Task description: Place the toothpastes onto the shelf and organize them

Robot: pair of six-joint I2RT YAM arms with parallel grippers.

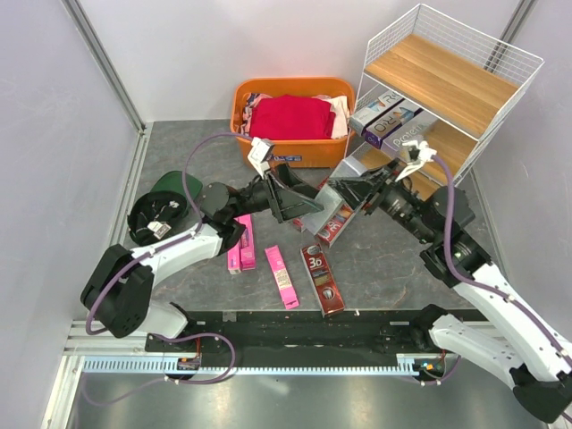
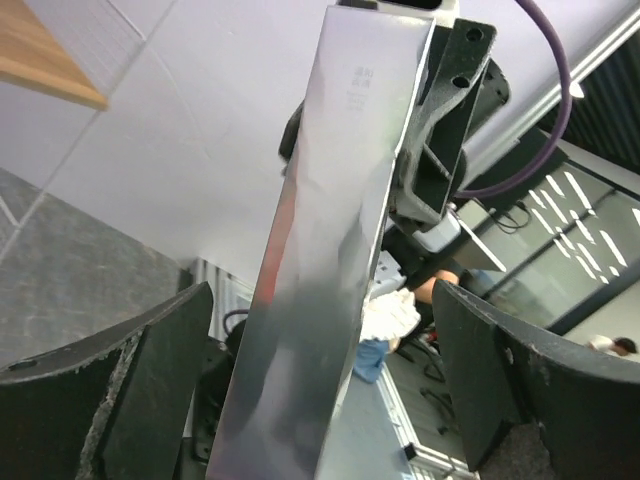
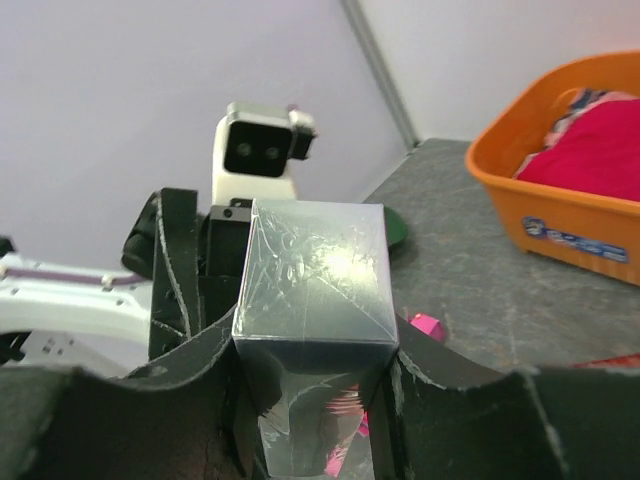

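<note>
Bench (image 1: 384, 268): dark grey top, with pale panels along the left, far and right edges. Bare grey stretches lie toward the right edge, between the loose boxes and the right arm, and at the far left corner.

Shelf (image 1: 442, 76): white wire rack in the far right corner with slanted wooden boards. The top board is bare wood. The middle board carries three printed boxes (image 1: 386, 118), purple and white, side by side at its left end.

Basket (image 1: 313, 154): orange, midway along the far edge, just left of the shelf, with red clothes (image 1: 290, 116) inside.

Arms: both reach in from the near edge and meet over mid-bench, close in front of the basket, with little room between them.

Silver box (image 3: 315, 270): off the bench, in the air between the two arms, near the shelf's lowest board.
- Right end effector (image 3: 318, 340): clamped on one end of it, pads tight on both sides.
- Left end effector (image 2: 322, 290): fingers spread wide. The box runs through the gap with space on either side and no contact.

Loose on the bench, toward the near edge:
- Dark red box (image 1: 323, 280), flat, about centre.
- Single pink box (image 1: 282, 276), just left of it, angled.
- Pink pair (image 1: 239, 243), side by side beside the left arm.
- Second red box (image 1: 338, 223), partly hidden under the held one.
</note>
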